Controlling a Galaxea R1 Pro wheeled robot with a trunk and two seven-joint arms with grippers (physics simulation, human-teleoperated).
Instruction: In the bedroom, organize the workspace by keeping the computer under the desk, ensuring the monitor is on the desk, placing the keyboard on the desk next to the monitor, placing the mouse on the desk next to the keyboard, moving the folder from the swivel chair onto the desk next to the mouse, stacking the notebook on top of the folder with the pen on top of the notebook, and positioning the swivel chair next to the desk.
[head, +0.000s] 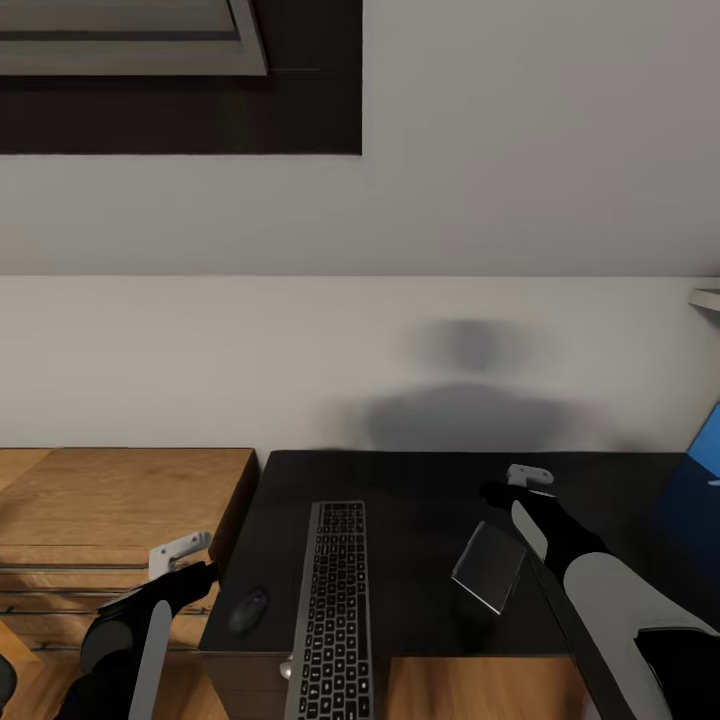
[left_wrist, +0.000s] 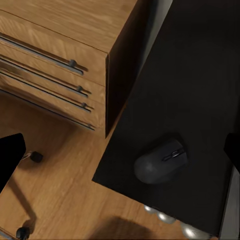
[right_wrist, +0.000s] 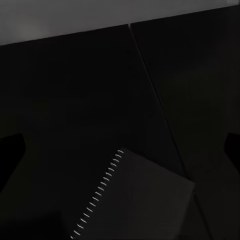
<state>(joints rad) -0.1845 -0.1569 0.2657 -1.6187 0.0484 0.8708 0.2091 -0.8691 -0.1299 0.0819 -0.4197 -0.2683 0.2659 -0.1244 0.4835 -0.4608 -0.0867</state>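
You have one desk in the lower middle of the head view. On it lie one keyboard, one mouse and one notebook. One blue monitor screen shows at the right edge. One wooden dresser stands at the lower left; in the left wrist view you can count four bar handles on its drawers. Two arms enter from the bottom corners of the head view, each with one gripper: left gripper, right gripper.
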